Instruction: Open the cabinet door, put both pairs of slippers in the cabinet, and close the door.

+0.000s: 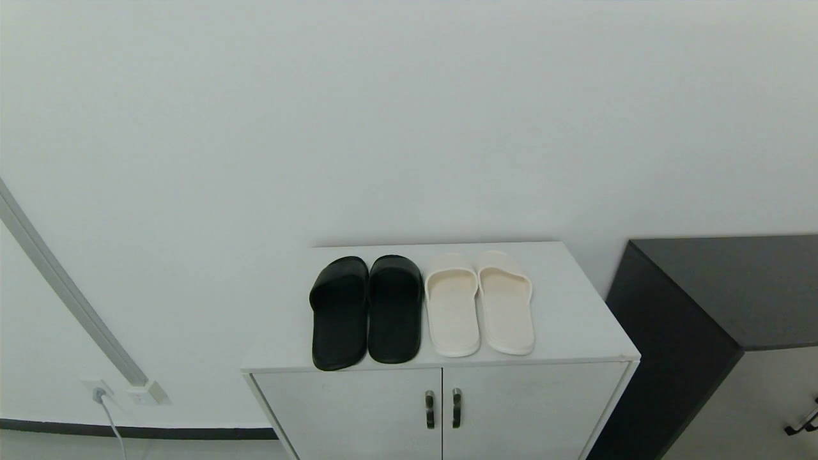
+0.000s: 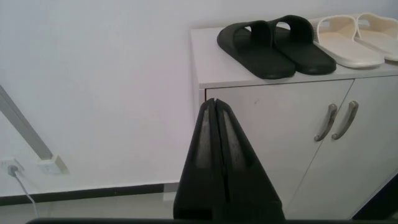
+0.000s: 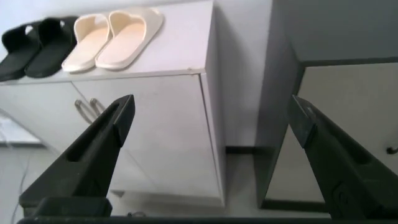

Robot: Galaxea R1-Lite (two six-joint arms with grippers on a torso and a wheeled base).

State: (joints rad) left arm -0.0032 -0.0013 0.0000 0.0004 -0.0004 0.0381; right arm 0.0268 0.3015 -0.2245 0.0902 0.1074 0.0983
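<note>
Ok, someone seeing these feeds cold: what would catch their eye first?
Two pairs on the white cabinet top: black slippers on the left, cream slippers right beside them, toes to the wall. Below, both doors are closed, their handles side by side at the middle. The left claw is shut, the right claw wide open, both short of the cabinet front.

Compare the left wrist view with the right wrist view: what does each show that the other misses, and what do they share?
Left wrist view, not the right: the shut left tool and a wall socket. Right wrist view, not the left: the open right tool and the dark cabinet beside the white cabinet. Shared: the white cabinet, doors closed, its door handles, and black slippers and cream slippers on top.
</note>
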